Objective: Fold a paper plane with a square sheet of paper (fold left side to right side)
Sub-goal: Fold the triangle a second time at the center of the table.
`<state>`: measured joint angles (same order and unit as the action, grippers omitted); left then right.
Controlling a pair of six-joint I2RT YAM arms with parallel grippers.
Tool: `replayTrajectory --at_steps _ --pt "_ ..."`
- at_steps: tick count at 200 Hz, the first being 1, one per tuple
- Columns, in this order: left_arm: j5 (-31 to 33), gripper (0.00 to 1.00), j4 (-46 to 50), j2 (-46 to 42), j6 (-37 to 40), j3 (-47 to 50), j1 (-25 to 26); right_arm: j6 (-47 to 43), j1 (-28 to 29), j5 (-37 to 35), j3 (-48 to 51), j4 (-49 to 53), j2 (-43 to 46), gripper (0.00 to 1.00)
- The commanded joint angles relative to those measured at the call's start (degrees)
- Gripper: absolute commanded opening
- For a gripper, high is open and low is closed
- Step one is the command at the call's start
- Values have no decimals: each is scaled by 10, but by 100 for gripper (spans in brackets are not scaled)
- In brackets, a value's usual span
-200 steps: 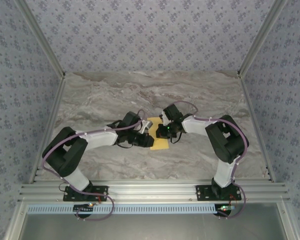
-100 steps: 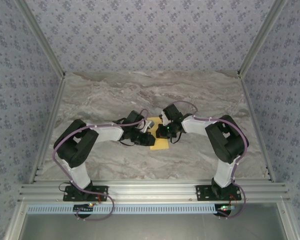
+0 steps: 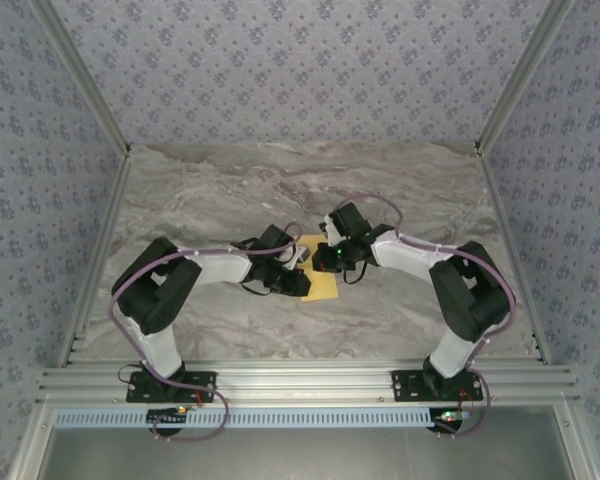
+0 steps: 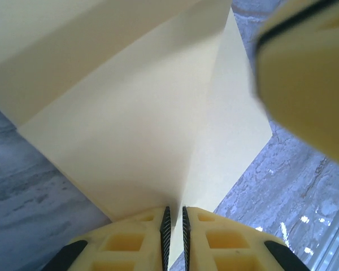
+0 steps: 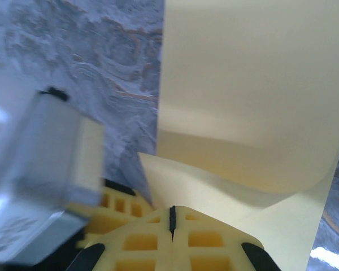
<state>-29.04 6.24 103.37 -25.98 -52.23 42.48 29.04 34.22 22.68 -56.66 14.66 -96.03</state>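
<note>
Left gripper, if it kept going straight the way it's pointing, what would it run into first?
The left gripper is still closing on the square sheet of paper, so that comes first. Beyond it the right gripper looks nearest, slightly off to one side, though depth is unclear.

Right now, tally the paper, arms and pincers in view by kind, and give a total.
paper sheet: 1
arms (left arm, right arm): 2
pincers (left pincer, right pincer): 2
total: 5

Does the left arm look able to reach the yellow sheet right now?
Likely yes: the left gripper is closing on the square sheet of paper, its edge running between the jaws.
</note>
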Motion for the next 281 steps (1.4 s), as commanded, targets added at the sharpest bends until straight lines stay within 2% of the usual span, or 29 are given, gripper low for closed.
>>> replayTrajectory --at_steps 1,62,124,183,281 --pt "43 16 68 25 9 -2 16 1 9 -9 22 27 30 0" --pt "88 14 104 37 8 -22 37 34 8 6 40 -16 -1 0" --pt "94 14 105 37 6 -19 37 34 2 25 29 -37 -44 0" --pt "100 14 112 40 5 -19 37 15 0 12 27 -24 -67 0" --pt "96 12 106 53 3 -5 37 -40 -72 29 62 -53 -62 0"
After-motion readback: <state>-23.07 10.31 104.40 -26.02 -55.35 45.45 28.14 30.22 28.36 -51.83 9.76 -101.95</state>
